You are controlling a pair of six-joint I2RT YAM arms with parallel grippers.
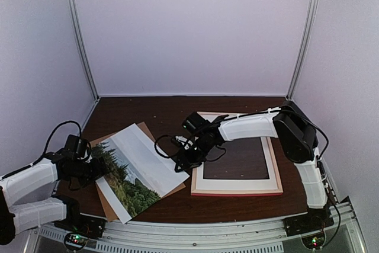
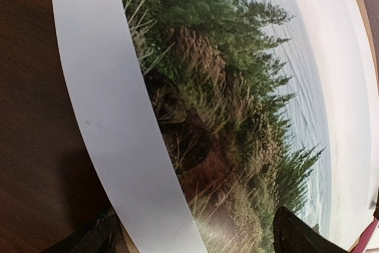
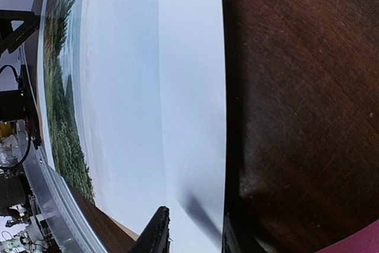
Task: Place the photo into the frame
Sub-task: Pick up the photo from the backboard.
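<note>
The photo (image 1: 139,167) lies tilted on the left half of the table (image 1: 148,111). It rests on a brown backing board (image 1: 176,188), whose corners show past it at the far side and the near right. The photo's near corner comes close to the table's near edge. Its right edge lies just beside the frame (image 1: 237,188), which lies flat on the right half with dark table showing through its opening. Beyond both things the table runs open to the back wall (image 1: 195,28), and the frame's right rail lies near the right wall (image 1: 349,87).

The right arm crosses over the frame's far-right corner and part of its left rail and hides them. In the left wrist view the photo (image 2: 225,117) fills most of the picture and is cut off at the top, right and bottom. In the right wrist view the photo (image 3: 130,87) shows across its width, with its white border beside bare table.

The left arm is folded low at the left, with the left pincer (image 1: 99,167) at the photo's left edge. Its fingers (image 2: 290,232) stand wide apart with the print between them. The right arm reaches left from a raised elbow, and the right pincer (image 1: 179,163) is down at the photo's right edge. Its fingers (image 3: 155,232) stand close together on either side of the white border. I cannot tell whether they press on it.
</note>
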